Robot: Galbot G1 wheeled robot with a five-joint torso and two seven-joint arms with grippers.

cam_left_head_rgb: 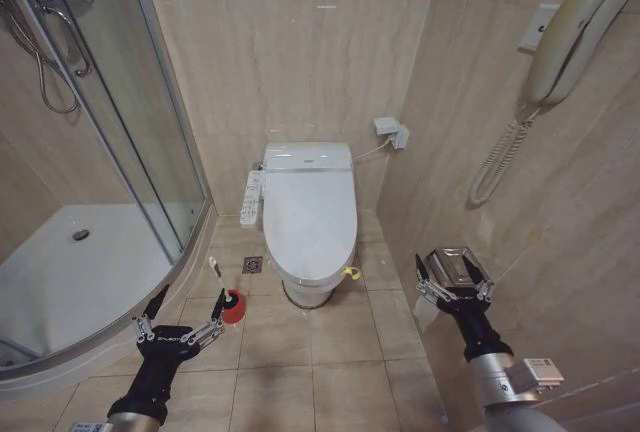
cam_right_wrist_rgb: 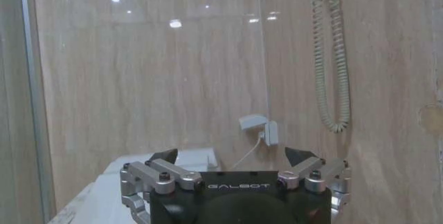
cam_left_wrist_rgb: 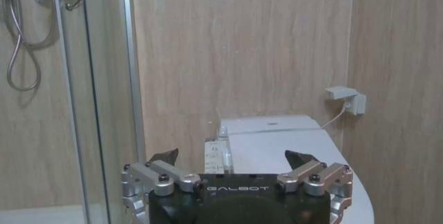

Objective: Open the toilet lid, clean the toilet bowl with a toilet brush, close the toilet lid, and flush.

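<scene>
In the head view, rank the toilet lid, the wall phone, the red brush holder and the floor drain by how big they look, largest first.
1. Toilet lid.
2. Wall phone, though it hangs nearer the camera, so its rank is unsure.
3. Red brush holder.
4. Floor drain, close in look to the holder.

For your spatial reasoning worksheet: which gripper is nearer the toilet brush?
Left. The left gripper hangs open well above the toilet brush; the right gripper waits open beyond the toilet bowl.
</scene>
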